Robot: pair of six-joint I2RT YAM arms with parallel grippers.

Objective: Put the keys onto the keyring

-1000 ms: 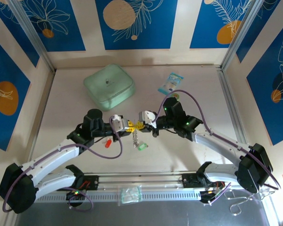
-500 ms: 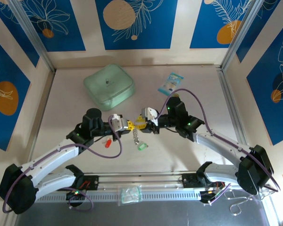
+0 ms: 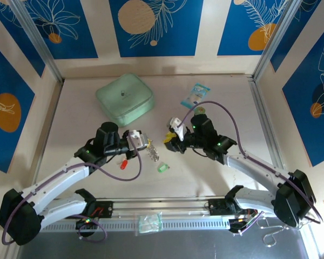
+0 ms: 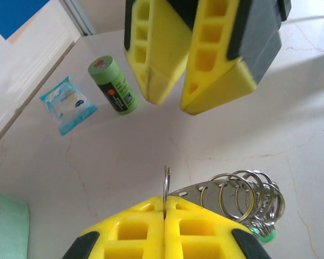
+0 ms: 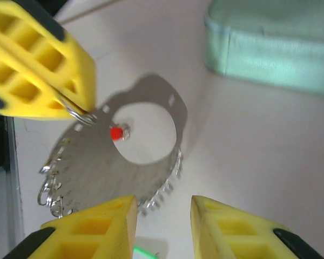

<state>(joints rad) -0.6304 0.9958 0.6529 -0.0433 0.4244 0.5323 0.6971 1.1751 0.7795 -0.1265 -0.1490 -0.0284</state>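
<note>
left gripper (image 4: 164, 204): clenched on the keyring's thin edge.
right gripper (image 5: 161, 211): fingers apart, empty.
keyring (image 5: 124, 181): hangs between the grippers, broad face toward the right one.
red key (image 3: 124, 164): on the table, below the left gripper.
green key (image 3: 162, 168): on the table near the ring.
likely pick: green key, closest to the free right gripper, lying base-ward of it.

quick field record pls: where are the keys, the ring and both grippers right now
left gripper: shut on keyring edge
right gripper: open, facing keyring, not touching
green key: loose on table near keyring
red key: loose on table, left of green key
mint pouch: far left of table
</note>
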